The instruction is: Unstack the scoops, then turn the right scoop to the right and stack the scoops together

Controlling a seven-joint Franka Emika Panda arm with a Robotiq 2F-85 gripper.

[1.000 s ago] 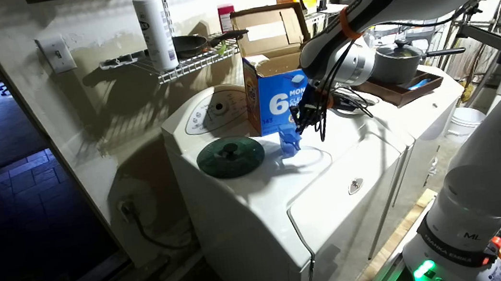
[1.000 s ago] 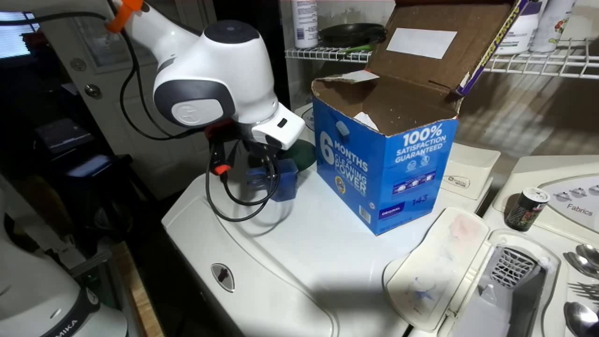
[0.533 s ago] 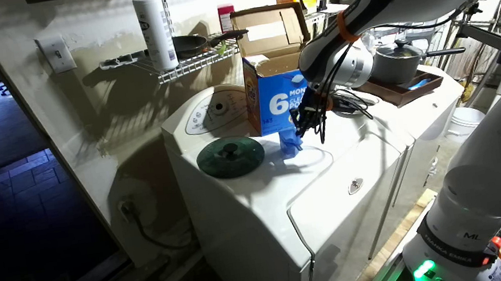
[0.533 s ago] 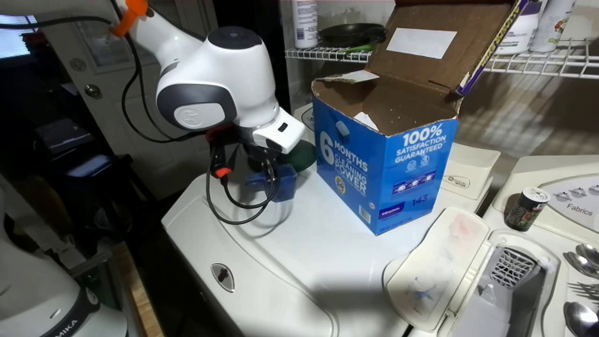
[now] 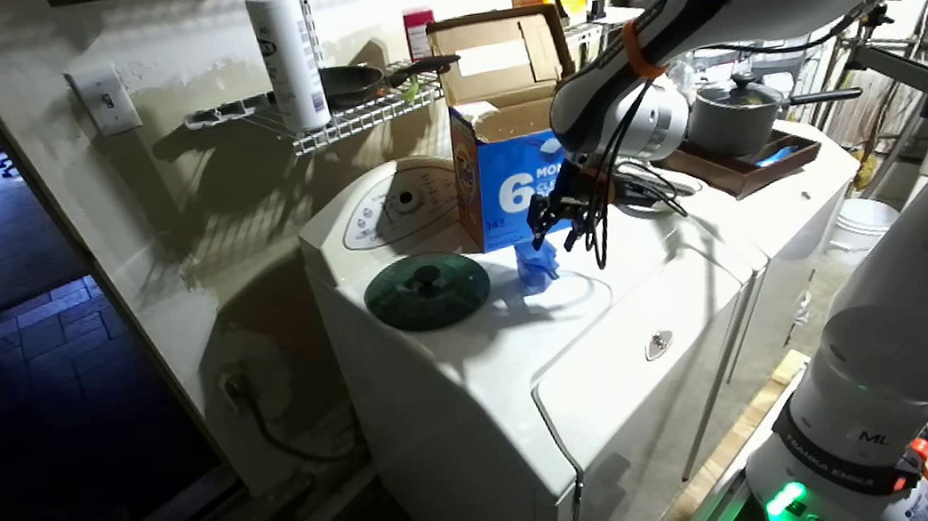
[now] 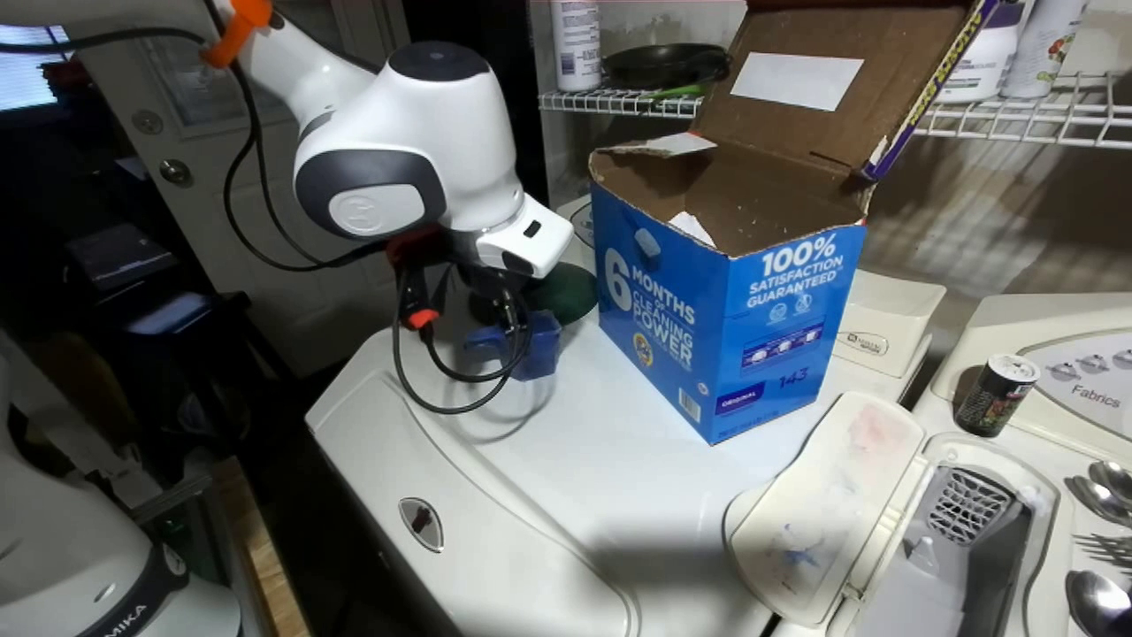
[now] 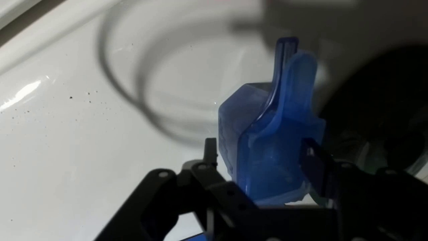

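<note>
Two translucent blue scoops [image 7: 274, 160] sit nested together on the white appliance top, their short handles [image 7: 301, 72] side by side and pointing to the top of the wrist view. The nested scoops show in both exterior views [image 5: 537, 269] [image 6: 538, 349], partly behind cables in one of them. My gripper [image 7: 259, 149] stands open just above, its fingers [image 7: 210, 150] apart on either side of the scoops. Between the left finger and the scoop wall a gap shows; whether the right finger touches is unclear. In an exterior view the gripper [image 5: 555, 239] hovers over the stack.
A large blue-and-white box [image 6: 663, 336] stands open close behind the scoops. A dark green round lid [image 5: 427, 294] lies beside them. Black cables [image 6: 469, 389] hang in loops from the wrist. Farther along are a pot [image 5: 736, 117] and a brown tray [image 5: 741, 184].
The upper scoop has gone down into the lower one. My gripper, shut on it a second ago, has since opened, let go and risen slightly.
</note>
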